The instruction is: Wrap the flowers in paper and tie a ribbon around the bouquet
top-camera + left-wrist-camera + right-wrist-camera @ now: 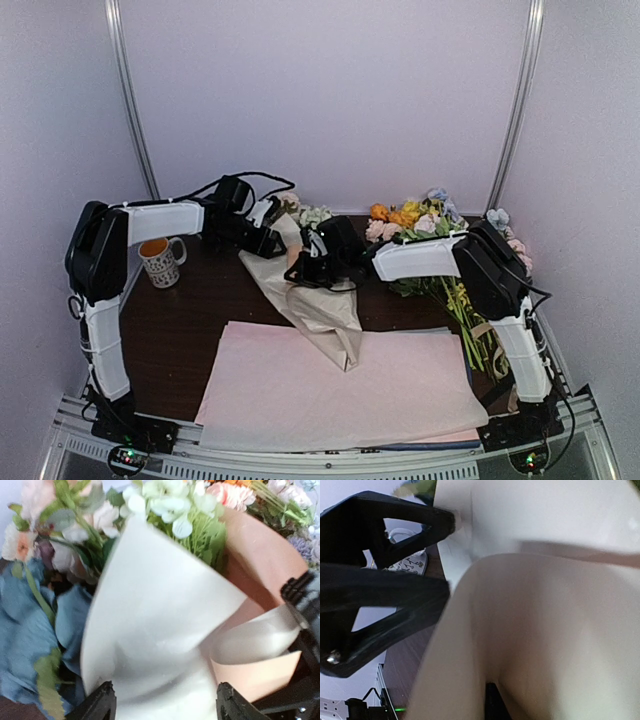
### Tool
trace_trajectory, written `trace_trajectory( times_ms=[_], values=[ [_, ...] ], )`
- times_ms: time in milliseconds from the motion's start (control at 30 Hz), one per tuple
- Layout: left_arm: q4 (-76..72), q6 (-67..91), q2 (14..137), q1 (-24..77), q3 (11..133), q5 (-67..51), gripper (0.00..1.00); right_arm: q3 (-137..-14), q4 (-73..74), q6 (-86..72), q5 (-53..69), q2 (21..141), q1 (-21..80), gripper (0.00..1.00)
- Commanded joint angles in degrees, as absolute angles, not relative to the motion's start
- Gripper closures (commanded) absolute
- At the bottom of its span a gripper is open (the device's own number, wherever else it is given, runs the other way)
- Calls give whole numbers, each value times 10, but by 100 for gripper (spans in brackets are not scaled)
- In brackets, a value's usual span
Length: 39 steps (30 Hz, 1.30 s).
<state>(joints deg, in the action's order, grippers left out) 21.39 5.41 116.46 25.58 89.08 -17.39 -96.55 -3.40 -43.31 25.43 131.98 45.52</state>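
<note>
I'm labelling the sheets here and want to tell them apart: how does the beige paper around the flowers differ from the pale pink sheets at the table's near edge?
Colour: the paper is cream-beige, while the pink sheets are pale pink.
Pose: the paper is rolled into a cone around the flowers, its tail draping down onto the pink sheets, which lie flat.
Surface: the paper is folded and creased, and the pink sheets look smooth.
Both are large, thin sheets.

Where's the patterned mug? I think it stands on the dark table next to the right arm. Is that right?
Not quite. The patterned mug does stand on the dark table, but it is next to the left arm, not the right one. The top view shows it.
</note>
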Motion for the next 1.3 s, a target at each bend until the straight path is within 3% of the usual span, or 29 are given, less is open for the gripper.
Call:
trace_trajectory(
  times_ms=[0, 233, 767, 900, 1000, 1100, 1267],
  values=[
    [195, 44, 1092, 248, 884, -216, 23, -994, -59, -442, 233, 1318, 452, 100],
    [227, 71, 1090, 248, 877, -292, 18, -996, -60, -435, 244, 1324, 453, 100],
    [216, 72, 1183, 248, 925, -356, 20, -1016, -55, -399, 291, 1325, 470, 100],
    [195, 80, 1184, 248, 915, -398, 34, -1016, -58, -398, 297, 1327, 470, 100],
    [198, 79, 1184, 249, 910, -413, 60, -1015, -55, -397, 297, 1327, 470, 100],
    [210, 74, 1183, 248, 907, -410, 100, -1012, -53, -396, 298, 1325, 469, 100],
    [212, 77, 1178, 242, 897, -357, 100, -1006, -36, -383, 295, 1313, 469, 92]
  ],
)
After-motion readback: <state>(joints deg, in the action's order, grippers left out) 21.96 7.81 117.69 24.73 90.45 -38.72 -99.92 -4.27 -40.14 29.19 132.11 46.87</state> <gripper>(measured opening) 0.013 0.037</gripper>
